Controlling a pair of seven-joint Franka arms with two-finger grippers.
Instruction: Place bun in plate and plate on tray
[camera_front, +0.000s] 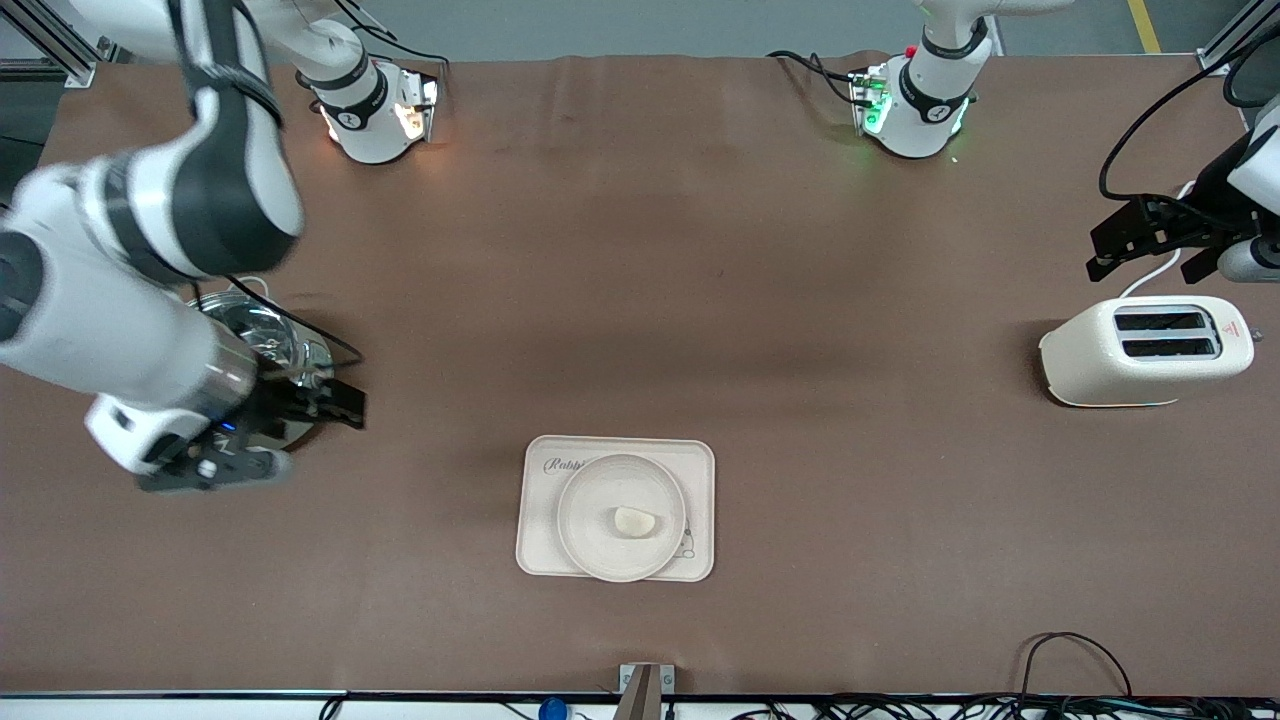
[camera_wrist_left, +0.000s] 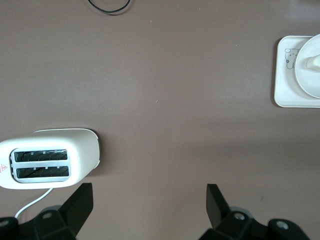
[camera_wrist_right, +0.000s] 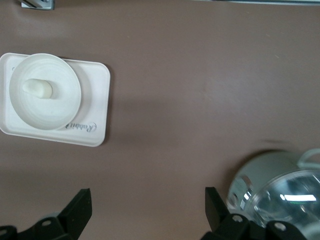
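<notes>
**Bun plated, plate on tray: both hands clear**

At the left of the front view, the right hand hangs with its fingers spread and nothing between them, over the tabletop just beside a shiny metal pot with a glass lid. Its own wrist view shows the two dark fingers wide apart with bare brown surface between them.

At lower centre of the front view lies the tray, and on it sits the plate, overlapping the script in the tray's corner. The bun rests in the plate, near its middle. The plate seems to reach slightly past one long edge of the tray.

At the right edge, the left hand waits above the cream toaster, fingers likewise spread and empty.

Judging from this layout, both placements look done, so the step in hand is withdrawal. To do it well, the right arm should rise before swinging away, keeping clear of the pot and its cable, and neither arm should cross low over the tray, since a brush could slide the plate.
</notes>
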